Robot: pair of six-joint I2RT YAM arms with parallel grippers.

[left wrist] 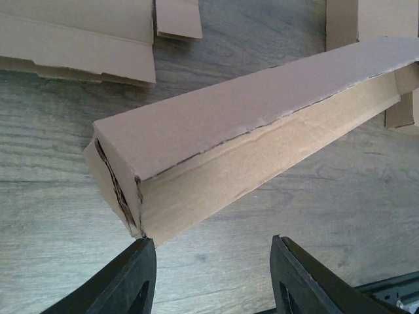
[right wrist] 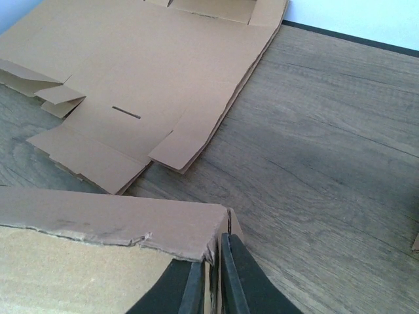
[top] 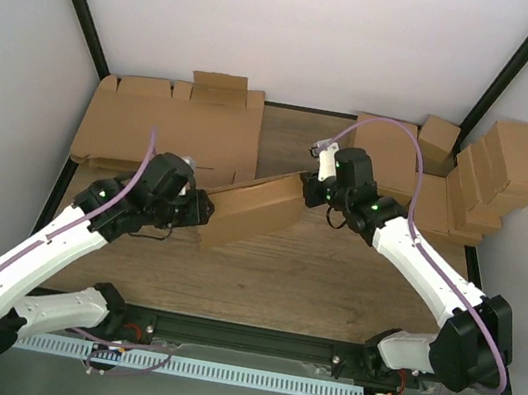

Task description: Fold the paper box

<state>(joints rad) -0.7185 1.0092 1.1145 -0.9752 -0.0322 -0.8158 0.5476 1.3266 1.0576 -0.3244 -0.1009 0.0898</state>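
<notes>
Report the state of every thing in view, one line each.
paper box: folded up, lid open, one end pinched.
right gripper: shut on the paper box's end wall.
left gripper: open at the box's other end, not gripping it.
flat blanks: unfolded, piled.
finished boxes: folded, stacked.

The paper box [left wrist: 249,124] is matt brown corrugated cardboard, the table [left wrist: 65,261] grey grained wood.

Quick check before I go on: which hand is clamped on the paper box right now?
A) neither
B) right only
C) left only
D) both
B: the right hand is shut on an end edge of the paper box, while the left hand stands open with no cardboard between its fingers.
</notes>
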